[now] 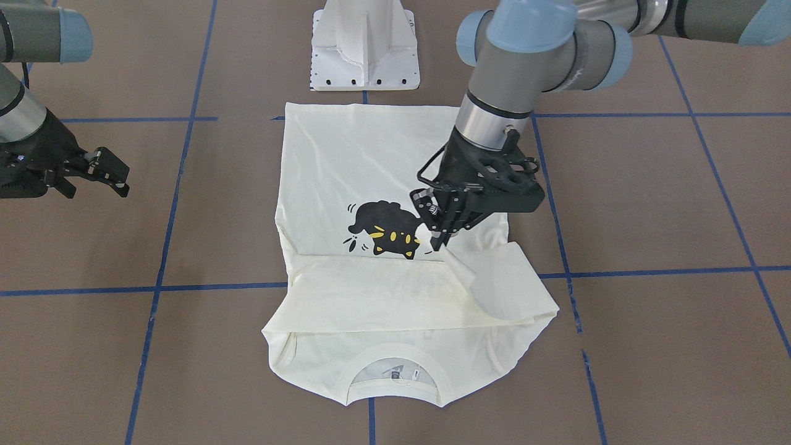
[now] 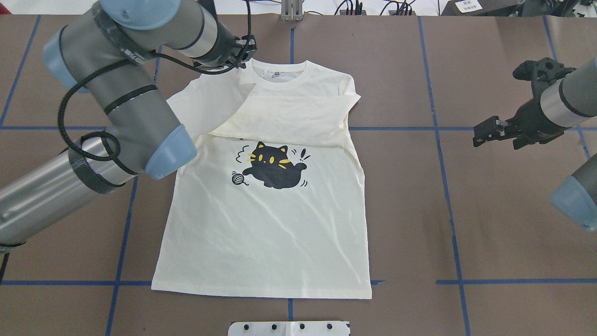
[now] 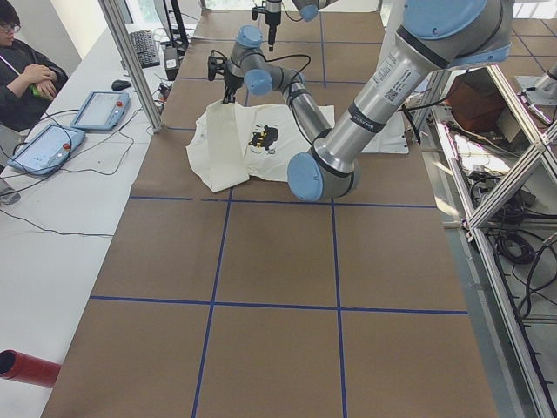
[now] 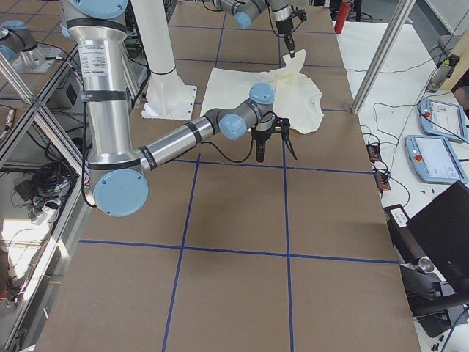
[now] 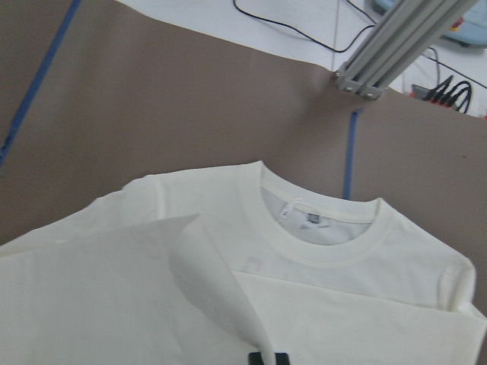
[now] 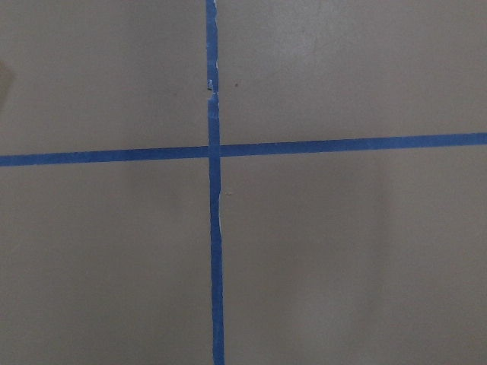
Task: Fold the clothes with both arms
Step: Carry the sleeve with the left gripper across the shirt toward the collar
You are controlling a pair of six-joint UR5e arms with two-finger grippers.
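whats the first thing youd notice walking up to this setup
A cream T-shirt lies spread in the middle of the brown table, its black cat print facing up. The left tool pinches one sleeve and holds its end lifted above the chest, just beside the cat. The right tool hangs open and empty over bare table, well off to the shirt's side.

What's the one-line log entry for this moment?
stage: sleeve fold | left pincer: shut on T-shirt sleeve, raised above chest | right pincer: open, over bare table, clear of shirt
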